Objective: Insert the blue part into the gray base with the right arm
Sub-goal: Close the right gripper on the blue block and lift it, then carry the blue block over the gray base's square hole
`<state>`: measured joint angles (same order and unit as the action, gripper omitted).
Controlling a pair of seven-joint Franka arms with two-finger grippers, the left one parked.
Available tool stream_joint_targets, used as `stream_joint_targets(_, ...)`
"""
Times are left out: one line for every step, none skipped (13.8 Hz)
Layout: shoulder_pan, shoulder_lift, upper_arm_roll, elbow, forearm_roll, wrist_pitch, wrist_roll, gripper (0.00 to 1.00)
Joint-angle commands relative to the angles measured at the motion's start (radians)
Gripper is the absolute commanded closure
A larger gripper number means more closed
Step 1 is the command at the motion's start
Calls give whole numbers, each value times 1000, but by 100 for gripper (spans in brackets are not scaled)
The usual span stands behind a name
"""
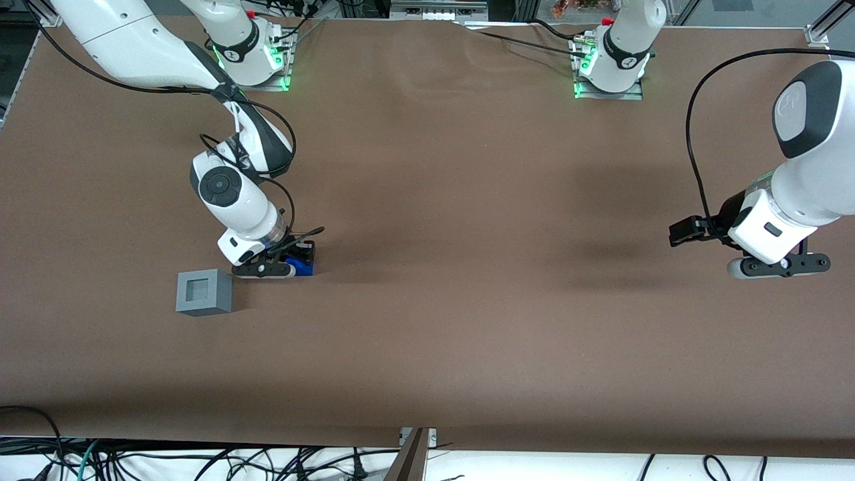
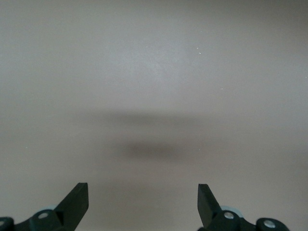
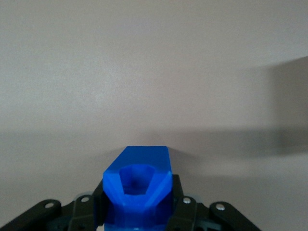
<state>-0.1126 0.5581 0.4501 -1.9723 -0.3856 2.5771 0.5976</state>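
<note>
The gray base (image 1: 204,292) sat nearest the front camera, a light-gray cube resting flat on the brown table (image 1: 467,300) toward the working arm's end, with the square recess in its top face open and unfilled. Nothing touched it.

Just beside it, a little farther from the front camera and a short way toward the parked arm's end, the gripper (image 1: 294,262) hung low over the table surface. The blue part (image 1: 302,266) was pinched between its jaws; in the right wrist view the blue part (image 3: 138,185) filled the gap between the two black fingers (image 3: 185,211), which pressed against its sides, and its faceted end with a hollow pointed away from the wrist. Whether the part touched the table or was held just off it could not be told. The part was apart from the base, not over the recess.

Above the gripper, the right arm (image 1: 234,194) bent steeply downward, its white wrist section tilted and the black joint cap facing the front camera. A thin black cable (image 1: 284,147) looped around the forearm. Farther still, the upper link rose from the arm's base mount (image 1: 257,57), lit green at the table's edge.
</note>
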Motion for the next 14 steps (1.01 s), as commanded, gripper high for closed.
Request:
stream_joint_targets(-7,-18,-7,19,-19,-12,2,62)
stream_joint_targets(-9,-32,-8,48,-15,-72,-8,62)
stream_joint_targets(-10,-52,-7,87,-6,-150,-48,62)
stream_joint_targets(-13,-67,-8,133,19,-231,-124,61)
stream_joint_targets(-24,-76,-10,182,90,-301,-222,60)
stream_joint_targets(-33,-78,-30,237,173,-374,-340,60)
stream_joint_targets(-33,-76,-65,277,236,-427,-452,60)
stream_joint_targets(-35,-76,-102,305,264,-457,-546,60)
stream_joint_targets(-36,-76,-132,323,270,-481,-617,60)
stream_joint_targets(-45,-75,-149,342,271,-508,-663,60)
stream_joint_targets(-54,-75,-160,355,271,-524,-700,60)
stream_joint_targets(-58,-75,-177,362,271,-528,-737,60)
stream_joint_targets(-58,-70,-194,362,271,-520,-766,60)
stream_joint_targets(-58,-63,-205,360,269,-509,-780,60)
